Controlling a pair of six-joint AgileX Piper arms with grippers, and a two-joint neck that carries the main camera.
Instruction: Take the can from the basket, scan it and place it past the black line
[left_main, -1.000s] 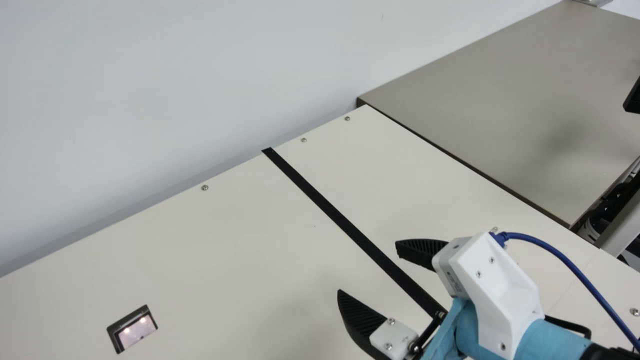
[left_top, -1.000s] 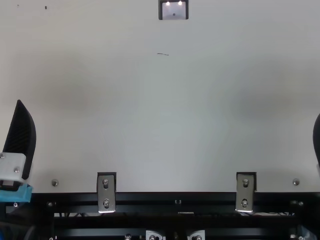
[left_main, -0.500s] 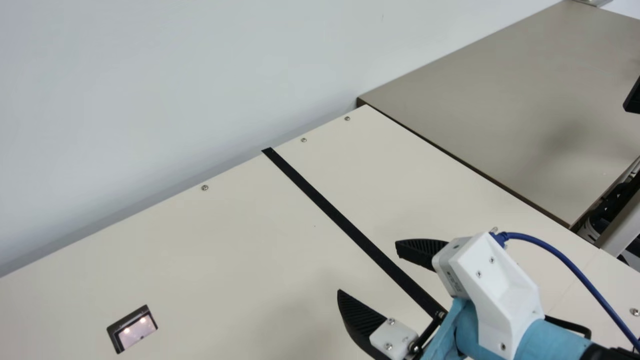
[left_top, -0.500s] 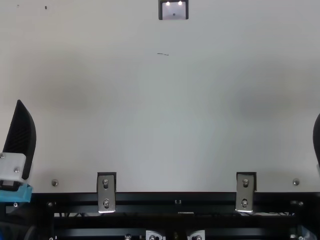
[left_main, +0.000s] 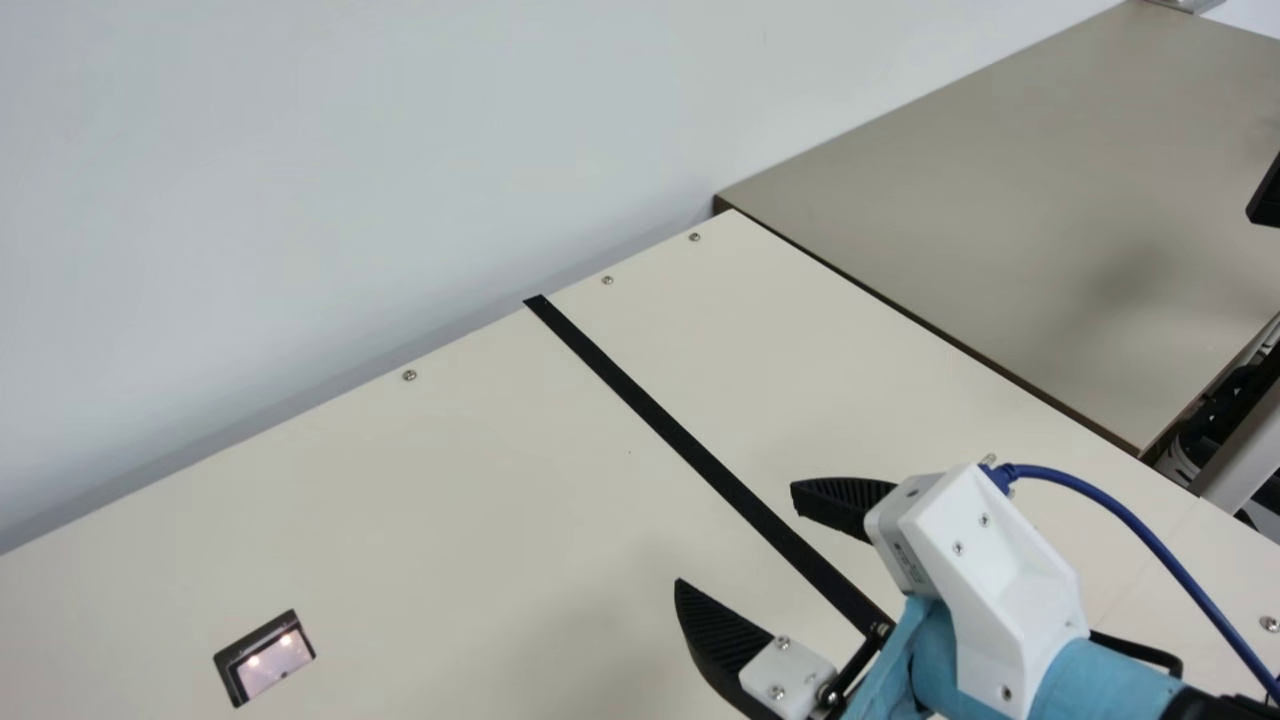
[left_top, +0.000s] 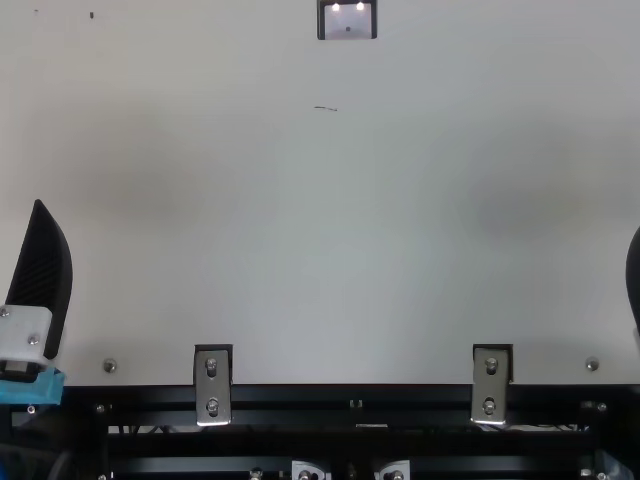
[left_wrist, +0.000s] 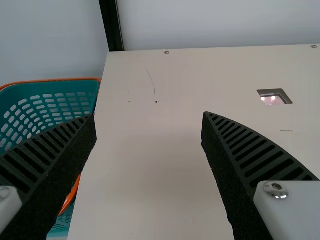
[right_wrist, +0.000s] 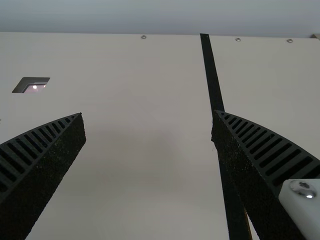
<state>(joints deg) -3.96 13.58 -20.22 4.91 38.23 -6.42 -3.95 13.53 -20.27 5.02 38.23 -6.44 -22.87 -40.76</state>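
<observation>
Pale wall (left_main: 300, 200) up at eleven o'clock in the main view, and what a stretch of cream table (left_main: 450, 480) beneath it! Across that surface cuts the black line (left_main: 700, 455), ten o'clock to five, with a grey-brown tabletop (left_main: 1000, 220) adjoining at two. Lit scanner window (left_main: 270, 665), set into the cream at eight! Right gripper (left_main: 735, 535) at five o'clock: fingers spread wide, nothing gripped. Over to the top view, nine o'clock: left gripper (left_top: 40, 270), also wide apart and empty-handed! And the teal basket (left_wrist: 50, 80), orange-rimmed, sits beside the cream table's edge in the left wrist view.
</observation>
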